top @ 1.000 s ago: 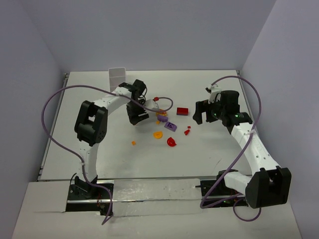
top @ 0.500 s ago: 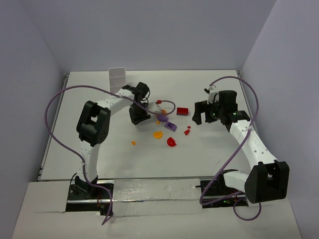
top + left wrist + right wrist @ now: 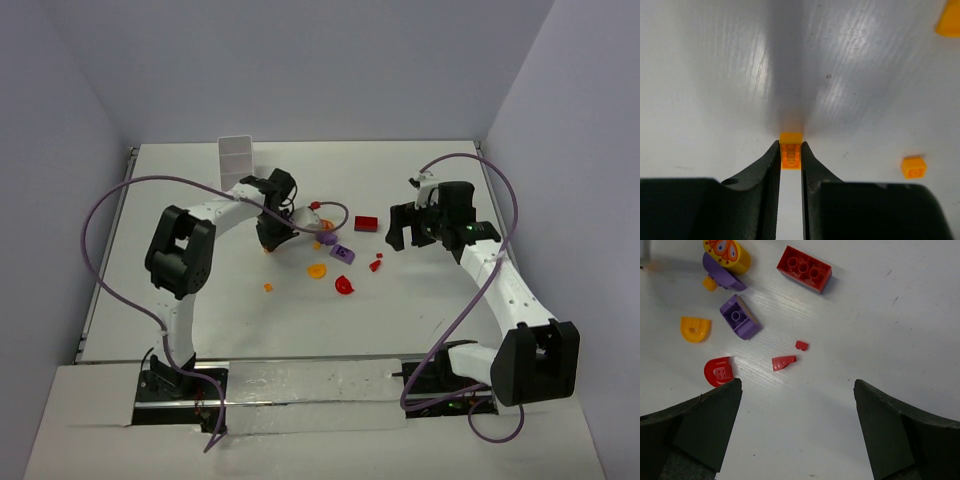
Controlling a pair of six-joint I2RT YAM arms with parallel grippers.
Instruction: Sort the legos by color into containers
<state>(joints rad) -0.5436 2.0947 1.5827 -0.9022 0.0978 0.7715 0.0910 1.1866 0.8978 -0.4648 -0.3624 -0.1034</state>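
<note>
A: Left claw point(image 3: 790, 145)?
B: Closed to a narrow slit on a small orange brick point(image 3: 790, 156), pinched between both fingers low over the table point(image 3: 865, 75). Impossible to tell whether touching the surface. Another orange piece point(image 3: 914, 167) lying near, off to the right.

A: Right claw point(image 3: 796, 386)?
B: Spread wide, gripping nothing, hovering over loose legos: red brick point(image 3: 805, 268), purple slope point(image 3: 739, 316), orange half-round point(image 3: 694, 328), red half-round point(image 3: 718, 371) just beside one finger, two red bits point(image 3: 784, 362) near the middle.

A: Tray point(image 3: 235, 158)?
B: Far left of the table, beyond the left arm, well apart from the scattered pieces. Contents not discernible in the top view.
</note>
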